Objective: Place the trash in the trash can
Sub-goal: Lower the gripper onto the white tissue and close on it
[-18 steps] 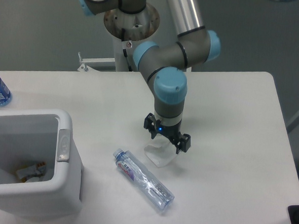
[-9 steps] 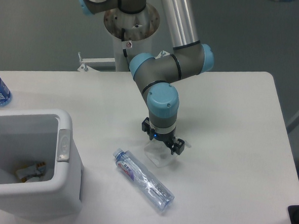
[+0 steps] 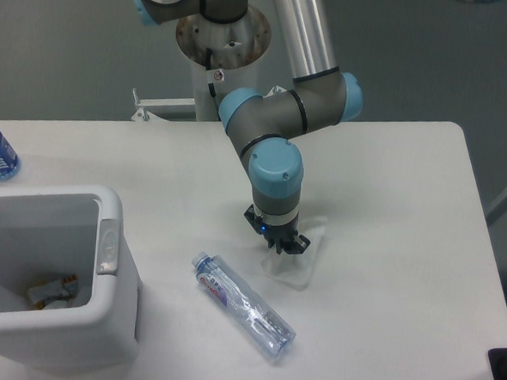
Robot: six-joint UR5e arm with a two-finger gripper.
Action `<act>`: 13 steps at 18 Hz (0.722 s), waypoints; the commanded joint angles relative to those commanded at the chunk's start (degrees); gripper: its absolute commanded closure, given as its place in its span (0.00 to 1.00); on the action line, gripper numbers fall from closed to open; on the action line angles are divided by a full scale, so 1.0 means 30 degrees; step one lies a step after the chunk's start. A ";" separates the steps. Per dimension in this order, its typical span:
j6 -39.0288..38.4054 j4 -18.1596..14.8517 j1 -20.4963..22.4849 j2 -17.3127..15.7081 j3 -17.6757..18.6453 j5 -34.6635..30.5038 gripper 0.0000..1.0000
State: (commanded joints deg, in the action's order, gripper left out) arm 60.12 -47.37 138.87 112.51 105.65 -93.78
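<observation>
One piece was in hand: the black two-finger gripper had closed on the translucent whitish plastic wrapper (low over the white table). Next it must lift it and carry it to the large white plastic trash can.

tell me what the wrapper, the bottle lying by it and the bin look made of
Wrapper: thin translucent plastic film, probably; the table shows through it. Bottle: clear glossy plastic with ridges and a printed label. Bin: opaque white moulded plastic, smooth thick rim.
</observation>
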 joint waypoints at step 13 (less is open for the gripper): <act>-0.8601 -0.0117 0.1524 -0.2639 -0.5179 0.8405 1.00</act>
State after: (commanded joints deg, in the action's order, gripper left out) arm 34.31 -47.72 143.44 104.59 90.11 -68.57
